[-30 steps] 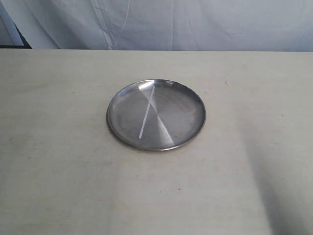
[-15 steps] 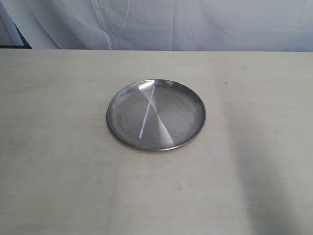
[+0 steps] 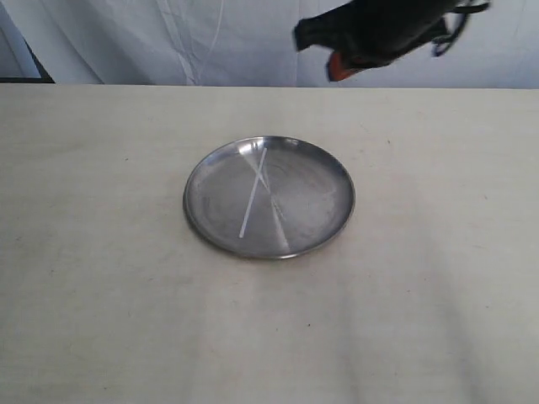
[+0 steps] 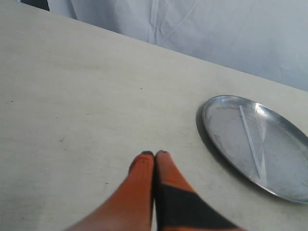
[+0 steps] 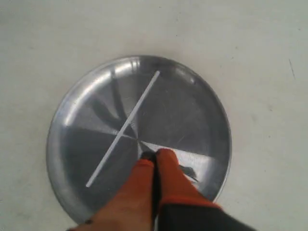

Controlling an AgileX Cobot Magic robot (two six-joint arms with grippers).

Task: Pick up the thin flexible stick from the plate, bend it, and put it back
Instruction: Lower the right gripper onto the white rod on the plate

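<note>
The round shiny steel plate (image 3: 324, 206) lies in the middle of the beige table. On it rests the thin whitish stick (image 3: 253, 193), straight and slanted across the plate's left half. The right wrist view looks down on the plate (image 5: 192, 106) and the stick (image 5: 126, 124), with my right gripper (image 5: 155, 155) shut and empty, high above the plate. In the exterior view that arm (image 3: 379, 34) shows dark at the top right. My left gripper (image 4: 154, 154) is shut and empty over bare table, off to one side of the plate (image 4: 226, 132) and stick (image 4: 251, 140).
A white cloth backdrop (image 3: 253, 42) hangs behind the table's far edge. The beige tabletop (image 3: 101, 252) stretches bare around the plate on all sides.
The right arm has come into the exterior view at the top right, above the table's far edge. Plate and stick have not moved.
</note>
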